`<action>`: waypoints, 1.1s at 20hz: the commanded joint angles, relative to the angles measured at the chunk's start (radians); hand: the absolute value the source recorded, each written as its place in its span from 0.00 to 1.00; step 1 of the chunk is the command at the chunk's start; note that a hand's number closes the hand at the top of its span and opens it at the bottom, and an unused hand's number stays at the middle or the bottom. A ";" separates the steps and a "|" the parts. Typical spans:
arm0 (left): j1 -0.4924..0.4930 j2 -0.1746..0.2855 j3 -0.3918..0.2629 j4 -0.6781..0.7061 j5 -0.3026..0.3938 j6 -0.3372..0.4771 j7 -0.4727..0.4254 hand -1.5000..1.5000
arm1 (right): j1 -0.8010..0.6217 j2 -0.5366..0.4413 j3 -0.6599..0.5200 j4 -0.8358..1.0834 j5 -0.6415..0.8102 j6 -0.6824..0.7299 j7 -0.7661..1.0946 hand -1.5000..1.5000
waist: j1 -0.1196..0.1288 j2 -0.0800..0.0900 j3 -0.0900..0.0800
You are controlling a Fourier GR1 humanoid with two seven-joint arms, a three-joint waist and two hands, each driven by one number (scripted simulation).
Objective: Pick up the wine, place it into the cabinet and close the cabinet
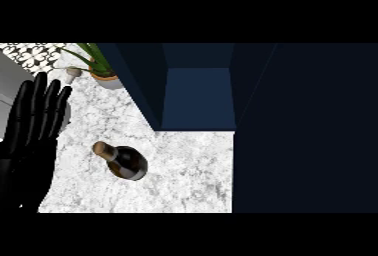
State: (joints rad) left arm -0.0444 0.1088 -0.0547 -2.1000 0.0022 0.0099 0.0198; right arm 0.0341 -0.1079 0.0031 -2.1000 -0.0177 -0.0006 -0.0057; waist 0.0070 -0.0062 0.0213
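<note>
Wine bottle (124, 162) sits on counter (184, 165), outside the open cabinet (198, 97)

A white-and-grey marbled counter (184, 170) fills the middle and lower left of the frame. At the upper left stands a potted plant (108, 79) with long green leaves. Just left of it sits a small, pale mushroom-shaped object (72, 73). Black-and-white patterned tiles (33, 52) fill the top left corner.

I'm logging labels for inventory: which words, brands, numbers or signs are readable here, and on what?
No text can be read anywhere.
Wine bottle: dark glass, no label showing.
Cabinet, plant pot, counter: no writing or signs.
</note>
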 commanded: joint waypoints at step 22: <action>-0.324 -0.109 -0.484 -0.063 -0.126 0.499 0.662 0.00 | 0.274 -0.064 0.228 -0.492 -0.188 0.149 0.320 0.00 | -0.012 0.001 -0.021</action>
State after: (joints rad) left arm -0.3376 0.0014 -0.4661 -2.0840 -0.0706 0.4220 0.5652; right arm 0.2760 -0.1516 0.2423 -2.4349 -0.1692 0.1631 0.2150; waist -0.0090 -0.0049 0.0004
